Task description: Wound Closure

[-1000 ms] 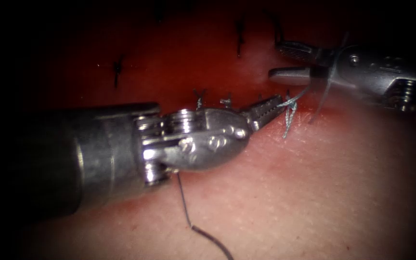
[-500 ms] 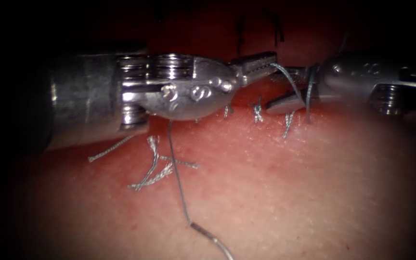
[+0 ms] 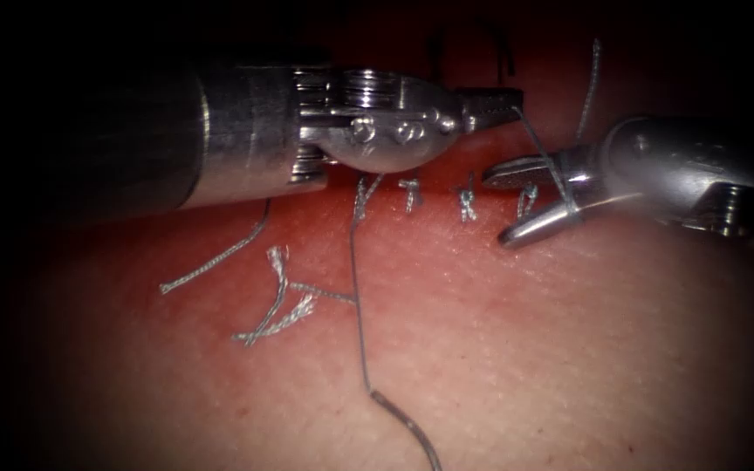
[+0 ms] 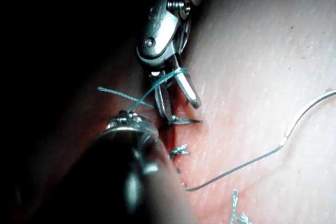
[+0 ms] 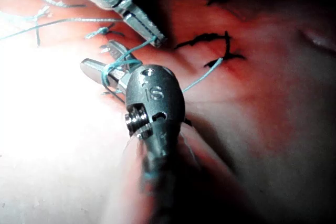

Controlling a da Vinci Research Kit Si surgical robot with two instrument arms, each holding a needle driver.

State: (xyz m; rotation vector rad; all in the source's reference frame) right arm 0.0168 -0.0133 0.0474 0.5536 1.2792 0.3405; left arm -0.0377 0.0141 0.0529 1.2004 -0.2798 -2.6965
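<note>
My left tool (image 3: 508,106) reaches across the back of the tissue (image 3: 517,349), jaws shut on the thread (image 3: 536,148). That strand runs down to my right tool (image 3: 497,209), whose jaws stand open with the thread wound around them near their base. In the right wrist view the loop (image 5: 113,66) circles the right tool (image 5: 97,56), and the left tool (image 5: 157,38) pinches the strand at its tip. The needle (image 3: 407,432) lies free on the tissue in front of the stitch row, held by neither tool, its thread (image 3: 358,288) trailing up to the stitches.
Three knotted stitches (image 3: 466,201) sit in a row along the cut beside the right tool. Loose cut ends of thread (image 3: 281,301) lie on the tissue at the left. A thread tail (image 3: 591,83) rises behind the right tool. Dark older sutures (image 5: 210,40) mark the far tissue.
My left tool has risen toward the back, carrying the thread with it. The right tool has dropped lower and turned its open jaws, with the thread now wound around them.
</note>
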